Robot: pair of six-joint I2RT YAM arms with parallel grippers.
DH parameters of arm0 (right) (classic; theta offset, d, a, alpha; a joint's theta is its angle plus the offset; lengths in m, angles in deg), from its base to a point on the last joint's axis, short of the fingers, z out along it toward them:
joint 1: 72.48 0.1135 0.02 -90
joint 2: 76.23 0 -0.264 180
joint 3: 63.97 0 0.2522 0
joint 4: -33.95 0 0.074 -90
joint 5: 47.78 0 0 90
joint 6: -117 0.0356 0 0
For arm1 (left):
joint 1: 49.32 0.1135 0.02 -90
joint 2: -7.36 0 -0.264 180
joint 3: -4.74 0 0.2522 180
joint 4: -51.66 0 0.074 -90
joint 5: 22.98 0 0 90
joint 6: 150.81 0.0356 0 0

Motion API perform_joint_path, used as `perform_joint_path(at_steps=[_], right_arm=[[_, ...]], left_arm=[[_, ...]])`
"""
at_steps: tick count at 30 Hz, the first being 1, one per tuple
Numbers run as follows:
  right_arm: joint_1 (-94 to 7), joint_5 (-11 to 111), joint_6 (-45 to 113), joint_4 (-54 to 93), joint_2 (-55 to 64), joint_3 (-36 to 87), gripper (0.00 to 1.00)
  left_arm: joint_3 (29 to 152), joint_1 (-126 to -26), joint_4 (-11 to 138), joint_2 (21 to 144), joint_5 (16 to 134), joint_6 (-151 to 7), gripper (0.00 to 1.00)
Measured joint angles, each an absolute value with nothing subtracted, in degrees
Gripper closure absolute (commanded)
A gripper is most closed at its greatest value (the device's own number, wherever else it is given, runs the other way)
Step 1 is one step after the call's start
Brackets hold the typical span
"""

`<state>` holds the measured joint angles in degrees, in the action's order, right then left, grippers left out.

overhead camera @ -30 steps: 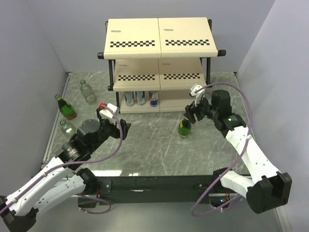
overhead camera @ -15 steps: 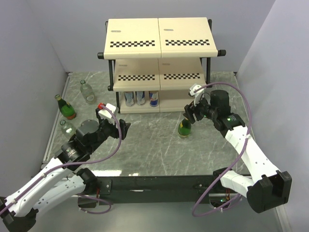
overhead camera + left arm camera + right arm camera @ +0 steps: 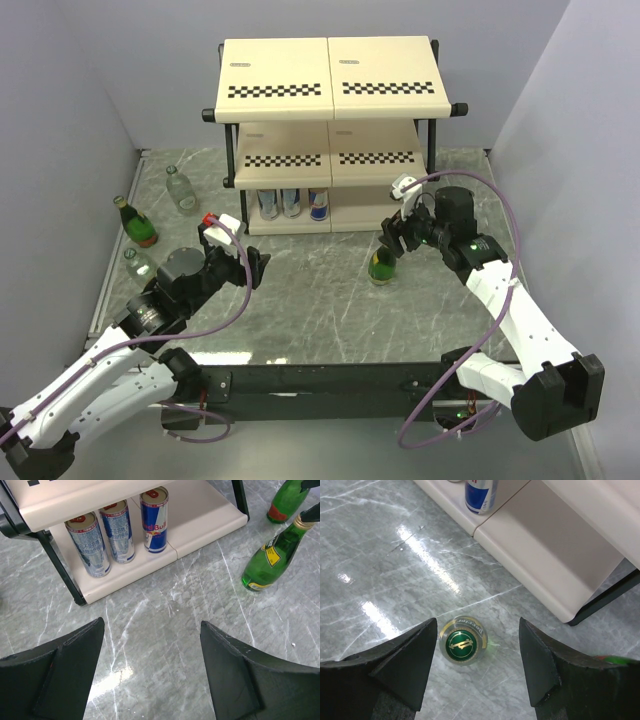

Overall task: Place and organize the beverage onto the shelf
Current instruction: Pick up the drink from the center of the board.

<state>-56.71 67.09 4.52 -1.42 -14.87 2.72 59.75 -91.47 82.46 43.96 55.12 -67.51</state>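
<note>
The shelf stands at the back, with three cans on the left of its bottom board. A green glass bottle stands upright on the marble table in front of the shelf's right half. My right gripper hangs open just above its neck. In the right wrist view the green and gold cap lies below and between the fingers of the right gripper, nearer the left one and untouched. My left gripper is open and empty over the table, and the left gripper faces the cans.
At the left stand a green bottle and two clear bottles. The left wrist view shows a second green bottle with a red label beyond the first. The right half of the shelf's bottom board holds nothing.
My right gripper has stayed in place over the green bottle. The left arm has not moved.
</note>
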Motion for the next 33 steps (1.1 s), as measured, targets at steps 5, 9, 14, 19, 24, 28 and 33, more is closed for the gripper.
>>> perform_joint_path(at_steps=[5,9,14,19,24,28,33], right_arm=[[-56.6,67.2,4.7,-1.8,-14.9,2.7,0.28],[-56.6,67.2,4.9,-1.9,-14.9,2.7,0.30],[-56.2,67.2,4.8,-2.7,-14.9,2.7,0.32],[-55.6,67.2,4.8,-3.1,-14.8,1.9,0.34],[-55.3,67.1,4.8,-3.5,-14.2,1.7,0.34],[-55.2,67.1,4.9,-3.5,-14.0,1.3,0.35],[-55.2,66.9,4.9,-3.6,-13.4,0.8,0.36]], left_arm=[[59.8,-91.4,82.5,44.0,55.1,-67.5,0.17],[59.8,-91.4,82.5,44.0,55.1,-67.5,0.17],[59.8,-91.4,82.5,44.0,55.1,-67.5,0.17],[59.8,-91.3,82.5,44.0,55.1,-67.5,0.17],[59.8,-91.3,82.5,44.0,55.1,-67.5,0.17],[59.8,-91.3,82.5,44.0,55.1,-67.5,0.17],[59.8,-91.2,82.5,44.0,55.1,-67.5,0.17]])
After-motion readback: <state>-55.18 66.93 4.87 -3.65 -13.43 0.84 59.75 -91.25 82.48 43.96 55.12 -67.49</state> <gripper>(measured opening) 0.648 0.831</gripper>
